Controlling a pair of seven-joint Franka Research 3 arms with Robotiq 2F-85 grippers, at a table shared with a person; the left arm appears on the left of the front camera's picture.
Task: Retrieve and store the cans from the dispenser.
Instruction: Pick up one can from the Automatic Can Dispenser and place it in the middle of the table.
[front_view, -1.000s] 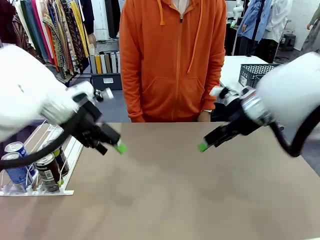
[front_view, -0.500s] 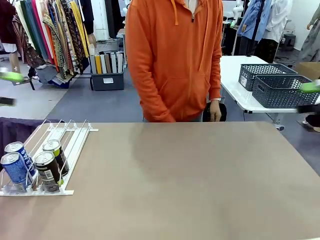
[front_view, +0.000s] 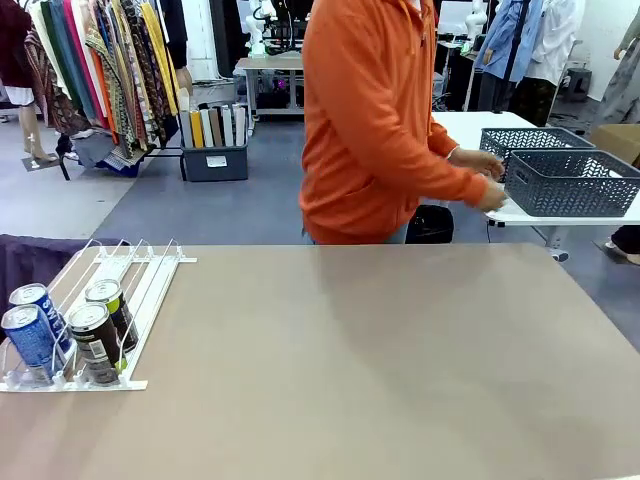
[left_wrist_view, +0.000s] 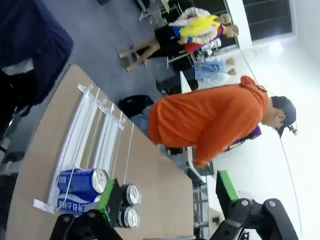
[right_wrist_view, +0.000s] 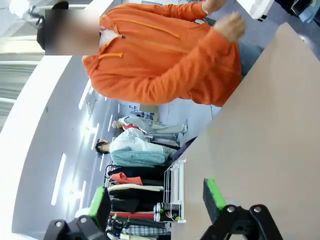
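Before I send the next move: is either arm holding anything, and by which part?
Nothing is held. The left gripper and right gripper both have jaws open and empty.

Plain brown desk (front_view: 380, 360). At its left edge, a white wire rack (front_view: 150, 288) resting on the top. Four cans (front_view: 95, 340) bunched at the rack's near end.

The front camera stood at the robot's edge of the worktop (front_view: 380, 360) and looked across it at the person (front_view: 375, 120). The left wrist camera, rolled sideways, looked from high up past its fingers (left_wrist_view: 110, 200) at the dispenser (left_wrist_view: 108, 141) corner. The right wrist camera, also rolled, faced over its fingers (right_wrist_view: 212, 195) across the same worktop. All three views shared the person.
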